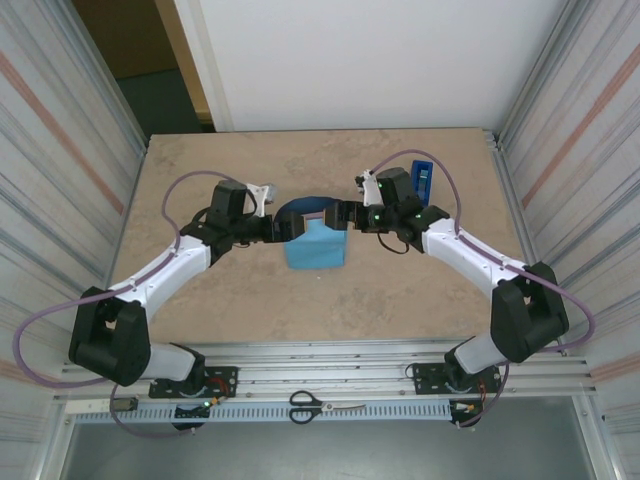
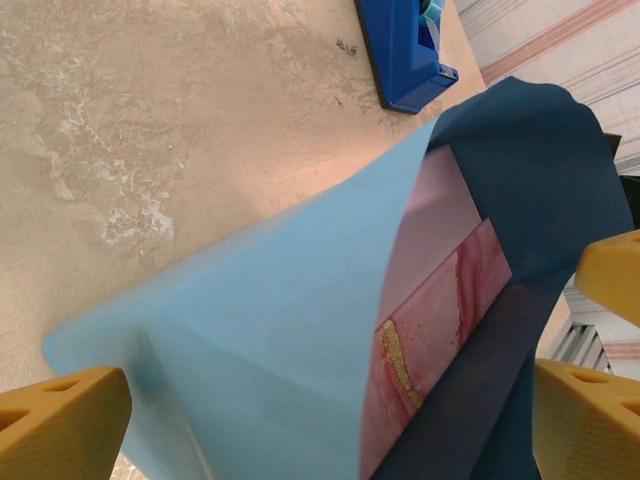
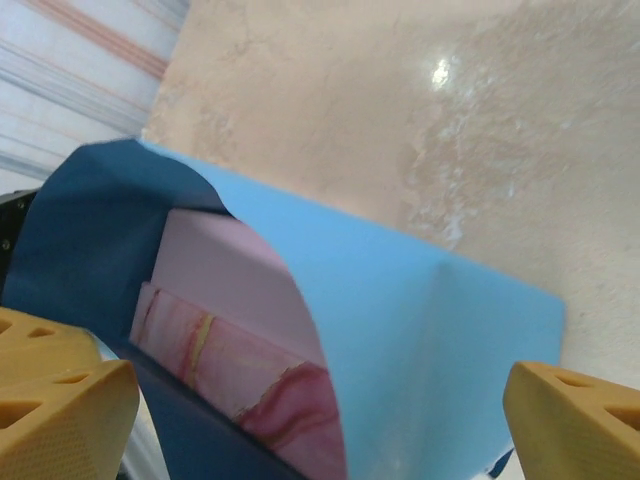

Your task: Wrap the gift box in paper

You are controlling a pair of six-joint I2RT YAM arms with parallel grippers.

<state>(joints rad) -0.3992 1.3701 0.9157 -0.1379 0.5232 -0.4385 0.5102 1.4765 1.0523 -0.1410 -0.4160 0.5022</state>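
Note:
The paper [image 1: 316,248] lies folded over the gift box mid-table, light blue face up, with its navy face [image 1: 305,208] curling up at the far side. In the left wrist view the marbled pink gift box [image 2: 440,310] peeks out between the light blue flap [image 2: 270,320] and the navy flap [image 2: 530,170]. My left gripper [image 2: 325,420] is open, its yellow fingers [image 2: 60,415] hovering above the bundle at the left [image 1: 288,228]. My right gripper [image 3: 320,420] is also open, hovering above the box [image 3: 240,360] and paper [image 3: 430,330] at the right [image 1: 340,218].
A royal-blue tape dispenser [image 1: 423,180] stands at the back right, also seen in the left wrist view [image 2: 405,50]. Scissors [image 1: 325,405] lie on the rail at the near edge. Corrugated walls close in both sides.

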